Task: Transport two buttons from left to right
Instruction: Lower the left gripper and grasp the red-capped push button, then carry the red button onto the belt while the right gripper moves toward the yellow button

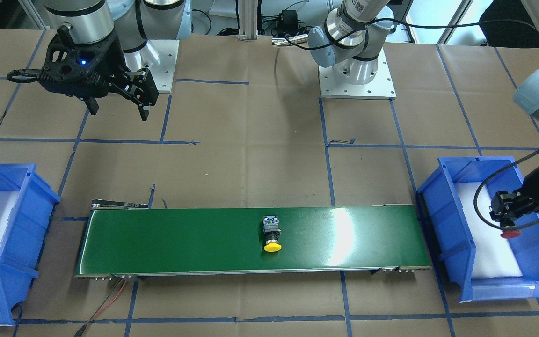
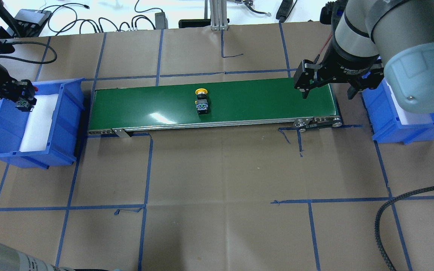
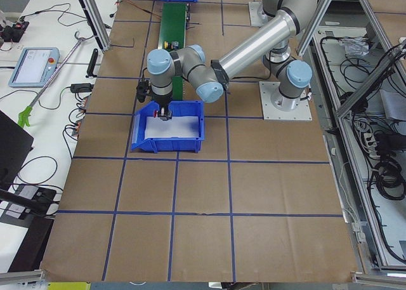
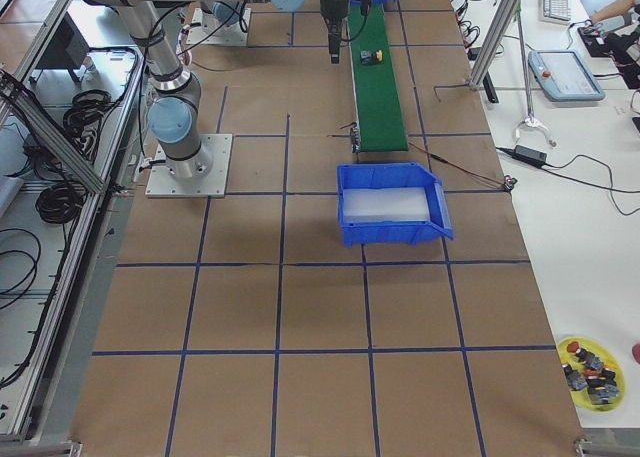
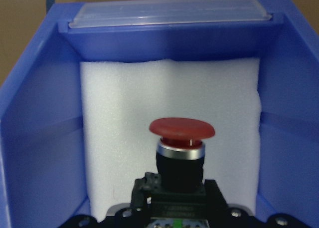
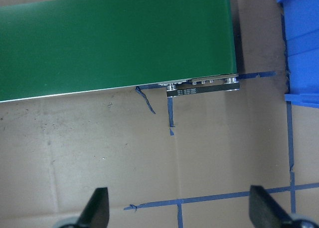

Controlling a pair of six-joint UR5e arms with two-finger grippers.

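Left pincer point(image 1: 508, 217) clamped on red button point(image 5: 182, 134), above bin point(image 1: 447, 206), right of front view. Yellow button point(image 1: 272, 236) lies mid green surface point(image 1: 180, 243). Right pincer point(image 2: 327, 92) wide, hovers upper right of overhead view. Carry red level; set down gently, clear of yellow.

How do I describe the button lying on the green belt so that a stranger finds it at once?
Find the long green belt across the table's middle. Halfway along it the yellow button lies on its side: black-and-grey body, round yellow cap. Another one, the red button, sits in the left gripper at a blue bin.
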